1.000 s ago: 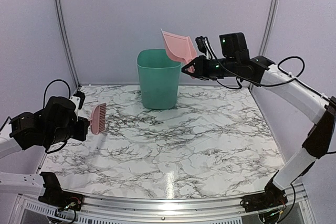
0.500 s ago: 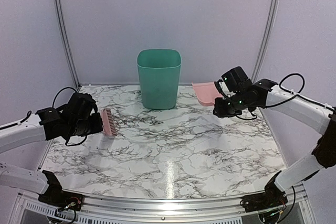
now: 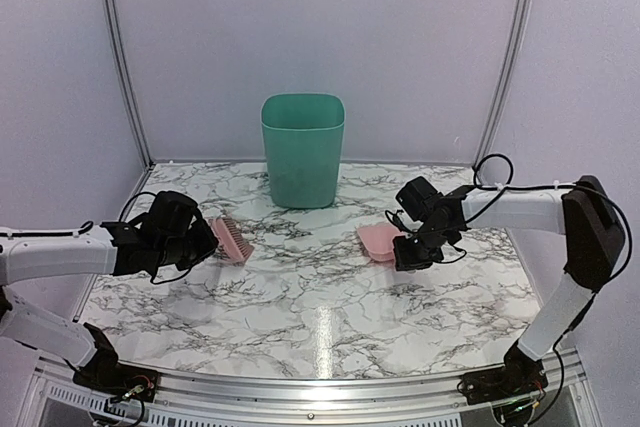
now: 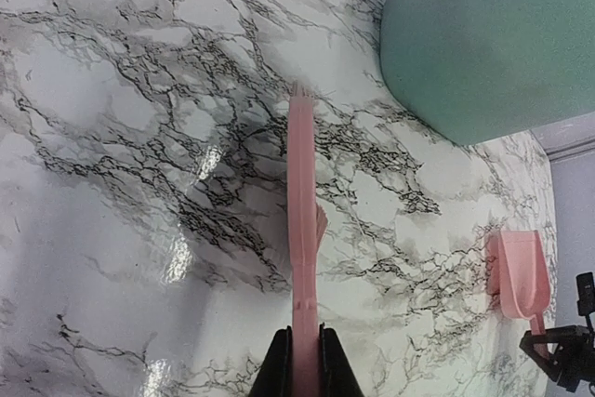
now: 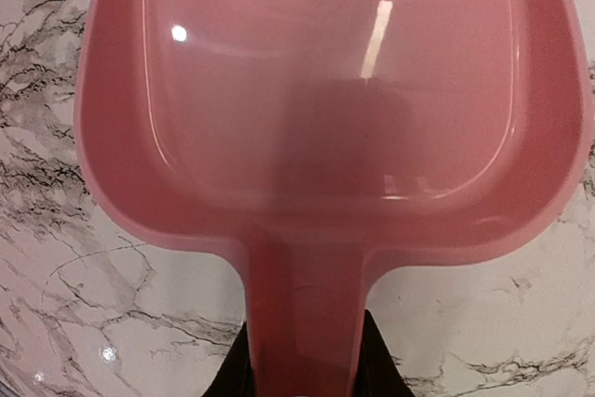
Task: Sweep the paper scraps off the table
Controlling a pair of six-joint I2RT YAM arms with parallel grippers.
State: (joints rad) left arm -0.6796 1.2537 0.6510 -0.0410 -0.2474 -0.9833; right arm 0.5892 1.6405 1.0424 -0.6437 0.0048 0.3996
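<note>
No paper scraps show in any view; the pink dustpan's tray is empty. My left gripper (image 3: 205, 242) is shut on the handle of the pink comb-like brush (image 3: 232, 239), held low over the left of the marble table (image 3: 320, 297). In the left wrist view the brush (image 4: 302, 230) runs straight ahead from the gripper (image 4: 304, 369). My right gripper (image 3: 408, 247) is shut on the handle of the pink dustpan (image 3: 378, 241), which lies low at the table's centre right. In the right wrist view the dustpan (image 5: 335, 99) fills the view above the gripper (image 5: 307, 360).
A teal bin (image 3: 303, 150) stands at the back centre of the table; it also shows in the left wrist view (image 4: 483, 34). The booth's walls and metal posts close in the back and sides. The metal front edge (image 3: 320, 387) runs along the bottom.
My right arm has swung the dustpan down from above the bin's rim to the table at centre right. My left arm has moved the brush right and down toward the table.
</note>
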